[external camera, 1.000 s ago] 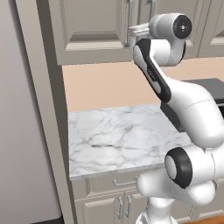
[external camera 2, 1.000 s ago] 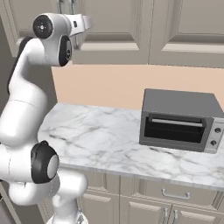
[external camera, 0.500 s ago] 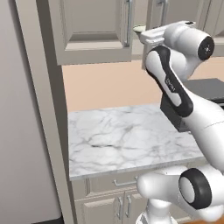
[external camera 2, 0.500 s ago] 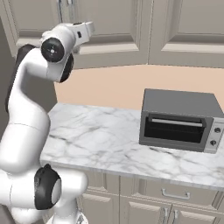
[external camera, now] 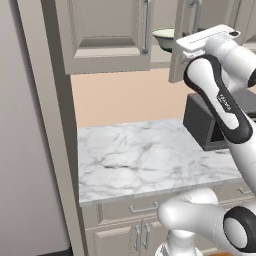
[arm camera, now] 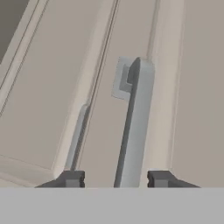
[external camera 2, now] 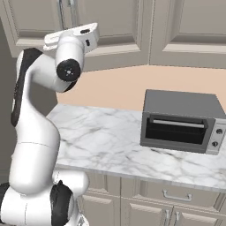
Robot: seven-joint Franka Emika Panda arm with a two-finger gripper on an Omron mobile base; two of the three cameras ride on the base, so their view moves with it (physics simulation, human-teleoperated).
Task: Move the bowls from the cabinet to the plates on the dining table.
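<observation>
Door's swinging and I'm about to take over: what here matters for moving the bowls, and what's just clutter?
For the job:
- bowl on the cabinet shelf
- cabinet door, ajar
- its bar handle, between the fingers
- gripper

Clutter:
- toaster oven
- marble counter

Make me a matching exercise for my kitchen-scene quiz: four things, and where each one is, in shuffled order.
1. bowl
2. toaster oven
3. bar handle
4. drawer

A. under the marble counter
B. between the fingertips
C. on the marble counter
D. inside the cabinet, behind its partly open door

Pairs: 1-D, 2-C, 3-B, 4-A
</observation>
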